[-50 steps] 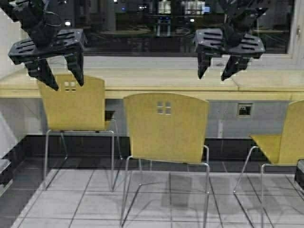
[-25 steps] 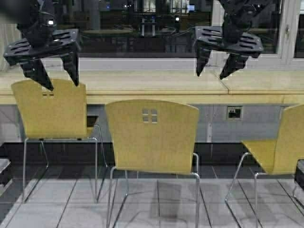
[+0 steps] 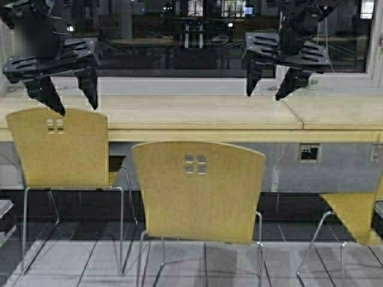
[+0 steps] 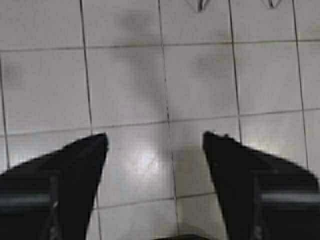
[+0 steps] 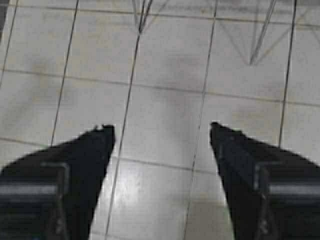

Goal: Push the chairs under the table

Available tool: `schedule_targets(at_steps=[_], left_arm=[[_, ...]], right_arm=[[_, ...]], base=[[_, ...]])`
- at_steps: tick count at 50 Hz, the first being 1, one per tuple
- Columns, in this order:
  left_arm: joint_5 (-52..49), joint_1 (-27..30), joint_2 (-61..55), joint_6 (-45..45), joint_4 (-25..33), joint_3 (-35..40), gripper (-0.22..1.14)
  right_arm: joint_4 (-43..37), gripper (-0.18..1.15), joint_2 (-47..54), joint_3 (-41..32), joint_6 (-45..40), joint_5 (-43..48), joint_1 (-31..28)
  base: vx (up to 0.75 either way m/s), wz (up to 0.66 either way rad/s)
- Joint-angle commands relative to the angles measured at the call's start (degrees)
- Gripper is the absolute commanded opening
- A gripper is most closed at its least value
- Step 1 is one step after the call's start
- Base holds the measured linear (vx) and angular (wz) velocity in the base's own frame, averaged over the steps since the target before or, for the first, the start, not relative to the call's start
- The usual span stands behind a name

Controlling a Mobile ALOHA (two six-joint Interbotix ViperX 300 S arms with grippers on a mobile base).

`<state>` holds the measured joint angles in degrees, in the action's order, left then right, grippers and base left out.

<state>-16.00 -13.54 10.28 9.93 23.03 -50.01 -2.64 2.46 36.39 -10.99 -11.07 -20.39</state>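
Little of the task appears done: three chairs are seen in the high view, and the middle chair (image 3: 197,191) is judged to stand well back from the worktop (image 3: 197,116), below and between the two end effectors, while the left chair (image 3: 58,149), just below the left end effector (image 3: 67,101), seems partly tucked in. The right chair (image 3: 353,215), low and to the right of the right end effector (image 3: 267,91), is cut off and looks not pushed in. Both end effectors are held raised with fingers spread apart, empty, touching no chair.
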Motion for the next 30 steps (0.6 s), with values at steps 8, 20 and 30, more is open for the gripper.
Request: schedule_targets(at_steps=[8, 20, 30], left_arm=[[0.1, 1.5, 0.7, -1.7, 0.4, 1.1, 0.93], [1.9, 2.4, -1.5, -8.3, 2.9, 0.8, 0.93], [10.1, 1.7, -10.4, -17.5, 14.6, 1.8, 0.93]], right_arm=[[-3.0, 0.93, -1.3, -1.2, 0.0, 0.2, 0.1], [-8.1, 0.93, 0.5, -0.8, -2.3, 1.4, 0.1], [-20.9, 0.93, 7.5, -2.3, -11.3, 4.0, -0.2]], base=[[0.31, -0.04], [0.30, -0.04], [0.29, -0.01]])
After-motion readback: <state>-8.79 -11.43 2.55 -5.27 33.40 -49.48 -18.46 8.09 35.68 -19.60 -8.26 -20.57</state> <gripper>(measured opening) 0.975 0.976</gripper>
